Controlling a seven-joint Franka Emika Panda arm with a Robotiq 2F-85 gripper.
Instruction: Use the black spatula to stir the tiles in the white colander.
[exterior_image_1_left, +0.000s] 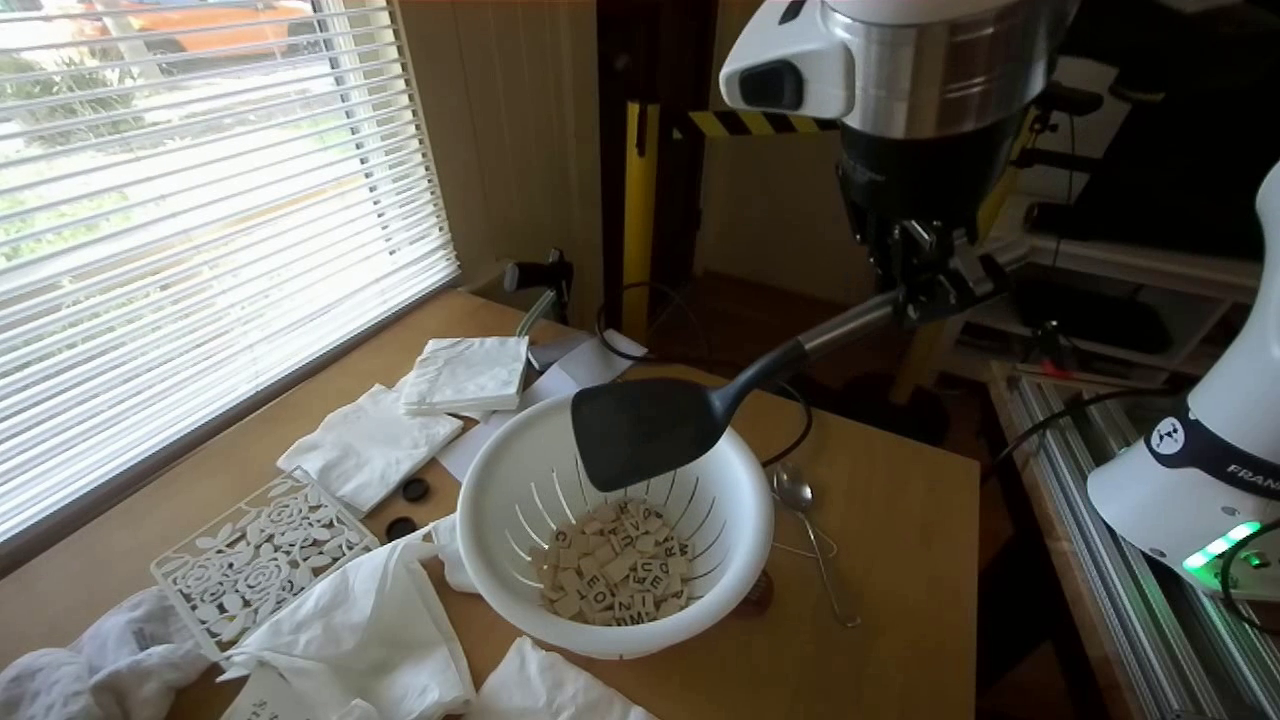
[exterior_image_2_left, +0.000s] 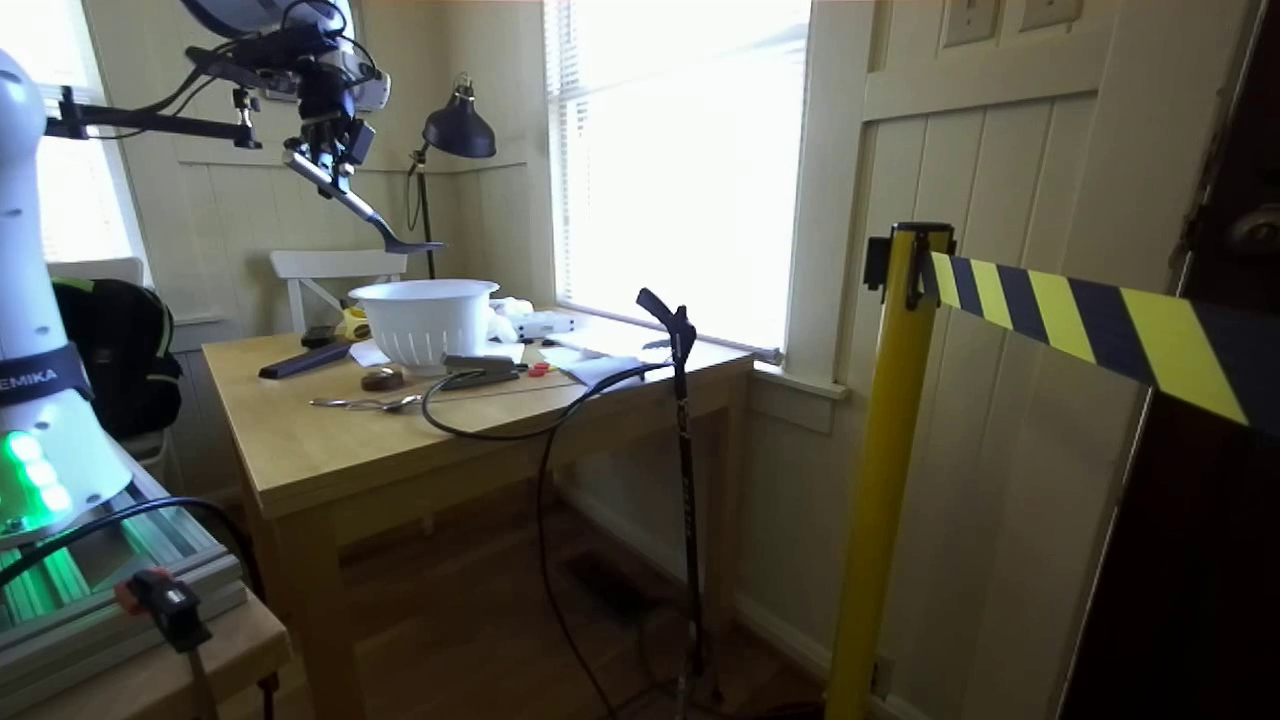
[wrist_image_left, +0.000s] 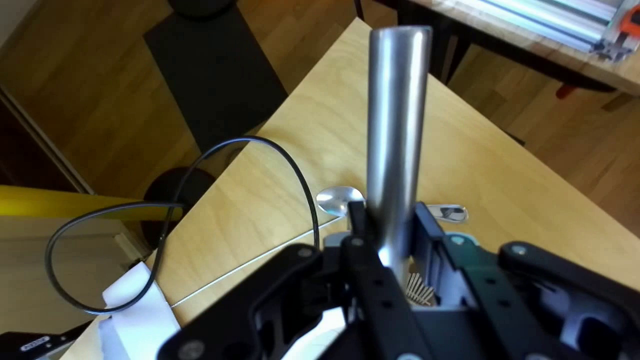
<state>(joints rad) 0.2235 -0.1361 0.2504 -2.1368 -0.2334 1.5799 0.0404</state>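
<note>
My gripper (exterior_image_1_left: 935, 280) is shut on the metal handle of the black spatula (exterior_image_1_left: 645, 430); the handle also stands between the fingers (wrist_image_left: 387, 220) in the wrist view. The spatula slopes down from the gripper, its black blade over the white colander (exterior_image_1_left: 745, 540). In an exterior view the blade (exterior_image_2_left: 412, 246) is above the rim of the colander (exterior_image_2_left: 425, 325), apart from it. The letter tiles (exterior_image_1_left: 620, 570) lie in a heap at the bottom of the colander; in an exterior view its wall hides them. The colander stands upright on the table.
A spoon (exterior_image_1_left: 795, 490) lies beside the colander. White cloths (exterior_image_1_left: 350, 630), a stack of napkins (exterior_image_1_left: 465, 370) and a white lattice trivet (exterior_image_1_left: 265, 560) lie on its window side. A black cable (exterior_image_2_left: 545, 470) hangs over the table (exterior_image_2_left: 300, 450) edge near a thin black pole (exterior_image_2_left: 685, 450).
</note>
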